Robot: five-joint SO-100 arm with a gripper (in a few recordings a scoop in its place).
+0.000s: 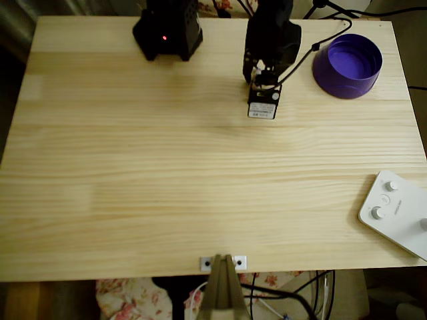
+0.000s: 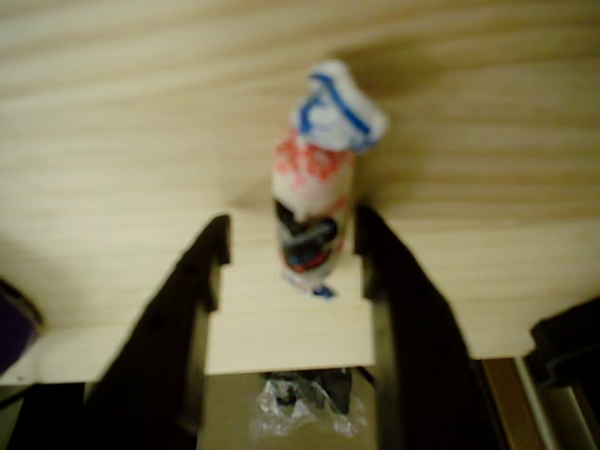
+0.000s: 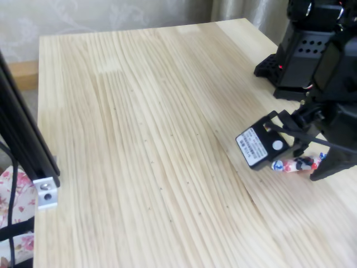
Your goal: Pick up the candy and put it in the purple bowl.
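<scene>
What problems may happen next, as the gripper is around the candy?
1. In the wrist view the candy lies between the open fingers nearer the picture's right finger, so closing may push it aside or turn it.
2. Only its lower half sits between the fingers; a grip near the end may slip.
3. The purple bowl stands apart on the wooden table, so a weak hold might drop the candy on the way.

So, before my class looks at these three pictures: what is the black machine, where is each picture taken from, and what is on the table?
It is a small black robot arm with a two-finger gripper. One camera looks straight down, one rides on the wrist, one stands beside the table. A wrapped candy lies on the wood between the open fingers, not yet gripped. A purple bowl sits near the arm, and a white button-covered device near the table's edge.
</scene>
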